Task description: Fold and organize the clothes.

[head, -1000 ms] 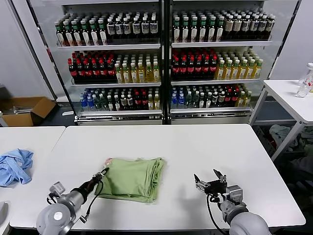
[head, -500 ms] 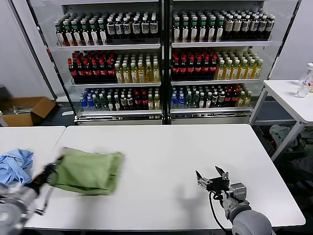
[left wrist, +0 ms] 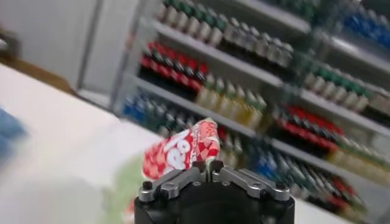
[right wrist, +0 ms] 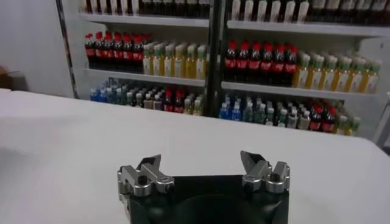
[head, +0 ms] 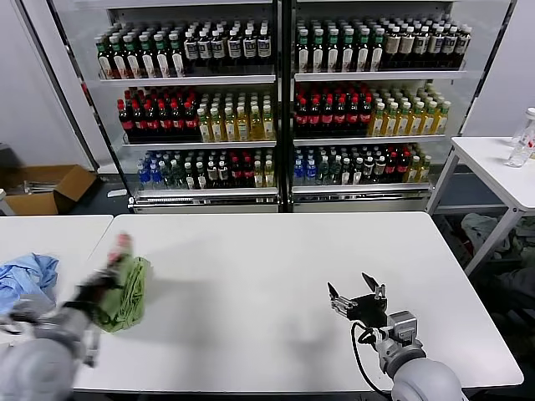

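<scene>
The light green shirt (head: 125, 292) hangs bunched above the left edge of the white counter (head: 276, 276), held up by the left end effector (head: 99, 286); the arm behind it is blurred in the head view. In the left wrist view the left end effector (left wrist: 209, 168) has its fingertips (left wrist: 199, 167) pressed together, and right at those tips stands a red-and-white patterned piece (left wrist: 183, 149), with pale green fabric (left wrist: 125, 185) just below and beside it; the tips pinch that piece. Beyond the left arm, on the neighbouring counter (head: 50, 234), lies a crumpled blue garment (head: 25, 280). Well apart from the shirt, the right end effector (head: 358, 302) hovers over the near right part of the white counter, fingers spread wide with nothing between them, as the right wrist view (right wrist: 204, 170) confirms. Shelves of bottles (head: 276, 92) fill the background.
</scene>
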Robot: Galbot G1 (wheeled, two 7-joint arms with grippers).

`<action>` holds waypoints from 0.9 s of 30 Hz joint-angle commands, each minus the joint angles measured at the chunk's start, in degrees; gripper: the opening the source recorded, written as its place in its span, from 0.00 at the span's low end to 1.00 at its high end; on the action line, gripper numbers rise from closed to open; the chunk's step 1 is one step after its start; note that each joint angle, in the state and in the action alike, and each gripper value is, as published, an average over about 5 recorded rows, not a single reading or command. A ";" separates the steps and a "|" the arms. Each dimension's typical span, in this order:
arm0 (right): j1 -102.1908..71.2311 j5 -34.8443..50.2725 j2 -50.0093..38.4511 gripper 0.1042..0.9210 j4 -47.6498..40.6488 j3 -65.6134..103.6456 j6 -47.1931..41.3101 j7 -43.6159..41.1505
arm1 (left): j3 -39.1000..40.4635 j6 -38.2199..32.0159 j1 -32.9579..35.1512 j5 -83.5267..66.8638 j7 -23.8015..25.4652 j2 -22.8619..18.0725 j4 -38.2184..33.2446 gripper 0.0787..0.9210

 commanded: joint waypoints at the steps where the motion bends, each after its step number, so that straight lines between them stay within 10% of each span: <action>1: -0.74 -3.76 -0.93 0.88 0.75 1.27 2.47 -0.18 | 33.46 -2.32 -12.01 4.61 -7.97 -21.19 3.06 0.02; 11: -0.15 -2.69 0.26 0.88 0.15 2.55 6.07 0.62 | 39.78 -7.60 -21.92 24.74 -4.15 -28.42 22.90 0.03; 19: 4.01 -1.26 0.92 0.88 -1.70 -0.98 7.46 0.42 | 36.80 -11.70 -13.19 40.45 0.95 -20.64 4.69 0.23; 27: 21.82 11.17 11.32 0.88 -18.78 -19.20 -4.66 5.25 | 13.87 -13.71 0.61 36.25 0.53 -9.51 -6.20 0.50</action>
